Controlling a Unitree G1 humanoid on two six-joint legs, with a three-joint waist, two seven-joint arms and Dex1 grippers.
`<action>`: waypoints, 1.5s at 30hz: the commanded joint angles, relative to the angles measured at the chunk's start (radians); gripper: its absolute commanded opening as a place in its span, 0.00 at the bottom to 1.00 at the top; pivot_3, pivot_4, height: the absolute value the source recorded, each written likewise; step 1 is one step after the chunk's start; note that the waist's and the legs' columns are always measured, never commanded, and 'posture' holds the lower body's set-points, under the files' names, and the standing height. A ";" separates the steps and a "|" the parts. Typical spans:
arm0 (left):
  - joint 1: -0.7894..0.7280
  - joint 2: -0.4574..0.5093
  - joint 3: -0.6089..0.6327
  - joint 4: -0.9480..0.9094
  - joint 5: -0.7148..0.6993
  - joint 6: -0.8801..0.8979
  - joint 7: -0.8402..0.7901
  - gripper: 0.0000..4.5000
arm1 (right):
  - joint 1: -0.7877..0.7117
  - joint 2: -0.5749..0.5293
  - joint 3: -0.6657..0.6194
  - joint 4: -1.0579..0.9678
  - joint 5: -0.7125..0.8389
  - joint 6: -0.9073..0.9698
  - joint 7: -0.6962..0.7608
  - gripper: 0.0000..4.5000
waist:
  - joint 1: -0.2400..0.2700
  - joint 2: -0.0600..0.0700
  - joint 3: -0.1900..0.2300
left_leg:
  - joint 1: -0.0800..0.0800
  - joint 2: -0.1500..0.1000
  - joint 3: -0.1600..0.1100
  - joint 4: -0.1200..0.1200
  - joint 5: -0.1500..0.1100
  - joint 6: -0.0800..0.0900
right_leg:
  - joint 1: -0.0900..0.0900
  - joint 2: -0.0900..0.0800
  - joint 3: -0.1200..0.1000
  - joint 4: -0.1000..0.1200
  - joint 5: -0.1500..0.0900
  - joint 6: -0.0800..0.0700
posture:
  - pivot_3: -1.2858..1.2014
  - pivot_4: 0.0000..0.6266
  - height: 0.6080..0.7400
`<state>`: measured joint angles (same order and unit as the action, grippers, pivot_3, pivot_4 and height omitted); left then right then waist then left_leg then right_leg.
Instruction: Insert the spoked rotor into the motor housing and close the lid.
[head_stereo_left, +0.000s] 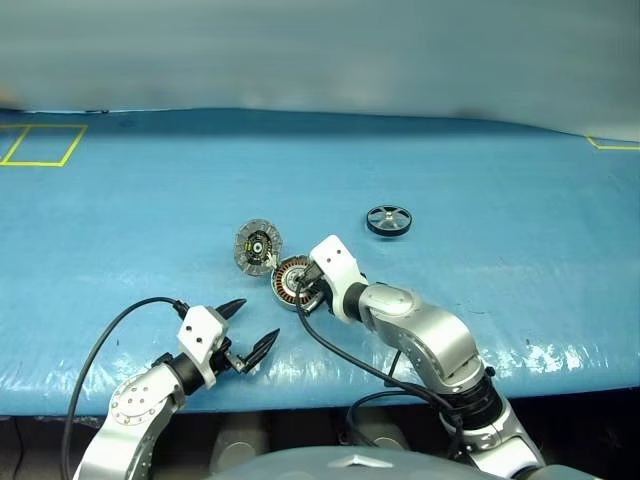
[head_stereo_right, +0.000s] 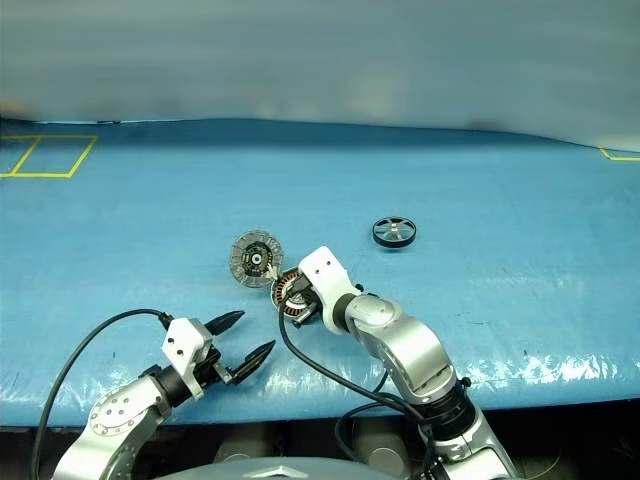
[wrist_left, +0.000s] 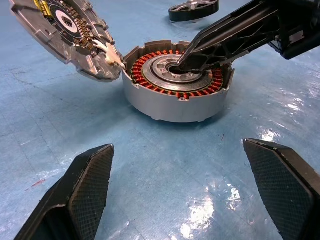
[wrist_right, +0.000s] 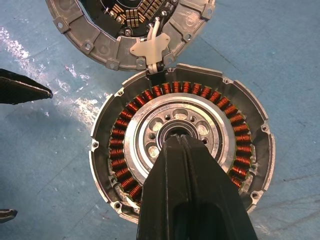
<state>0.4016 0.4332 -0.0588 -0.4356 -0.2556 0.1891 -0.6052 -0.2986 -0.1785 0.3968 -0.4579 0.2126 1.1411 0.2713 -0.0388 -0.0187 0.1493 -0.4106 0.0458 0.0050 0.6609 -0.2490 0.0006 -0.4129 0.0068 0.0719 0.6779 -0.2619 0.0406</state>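
Note:
The motor housing (head_stereo_left: 291, 282) is a grey cup with copper windings, lying face up on the blue table near the front middle. Its lid (head_stereo_left: 258, 246) lies swung open just beyond it to the left, joined at the rim, inner face up. My right gripper (wrist_right: 181, 142) is shut, and its tips rest in the housing's silver centre (wrist_left: 172, 75). Farther back, a little right of centre, the spoked rotor (head_stereo_left: 388, 220) lies flat by itself on the table. My left gripper (head_stereo_left: 257, 320) stands open and holds nothing, a little in front of the housing on the near left.
A blue sheet (head_stereo_left: 480, 200) covers the table; its front edge (head_stereo_left: 330, 398) runs close to me, under my arms. Yellow tape marks a square at the far left (head_stereo_left: 40, 145) and a corner at the far right (head_stereo_left: 612, 144). Black cables (head_stereo_left: 100, 345) trail from both wrists.

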 joint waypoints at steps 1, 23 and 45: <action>-0.006 -0.002 -0.006 -0.005 0.000 -0.014 -0.002 1.00 | 0.006 0.005 -0.010 -0.005 0.003 0.008 -0.007 0.01 | 0.000 0.000 0.000 | 0.000 0.000 0.000 0.000 0.000 0.000 | 0.000 0.000 0.000 0.000 0.000 0.000 | 0.52 0.24 1.00; -0.011 0.000 -0.004 -0.008 -0.001 -0.010 -0.001 1.00 | -0.260 -0.167 -0.249 0.309 -0.078 -0.227 0.022 0.43 | -0.002 0.001 0.001 | -0.001 -0.002 0.002 -0.001 0.000 0.000 | -0.001 0.001 0.000 0.000 0.004 -0.002 | 0.52 0.24 1.00; 0.003 -0.014 -0.010 -0.009 0.004 -0.022 0.019 1.00 | -0.318 -0.332 -0.249 0.507 -0.165 -0.268 0.136 0.93 | -0.002 0.003 0.002 | -0.001 -0.002 0.002 -0.002 0.000 0.001 | -0.001 0.002 0.001 0.000 0.004 -0.002 | 0.52 0.24 1.00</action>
<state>0.4039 0.4246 -0.0631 -0.4325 -0.2539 0.1874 -0.5883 -0.6068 -0.5025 0.1529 0.0548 0.0567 0.8786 0.3982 -0.0412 -0.0159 0.1514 -0.4118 0.0442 0.0073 0.6592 -0.2494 0.0012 -0.4143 0.0087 0.0726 0.6778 -0.2577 0.0382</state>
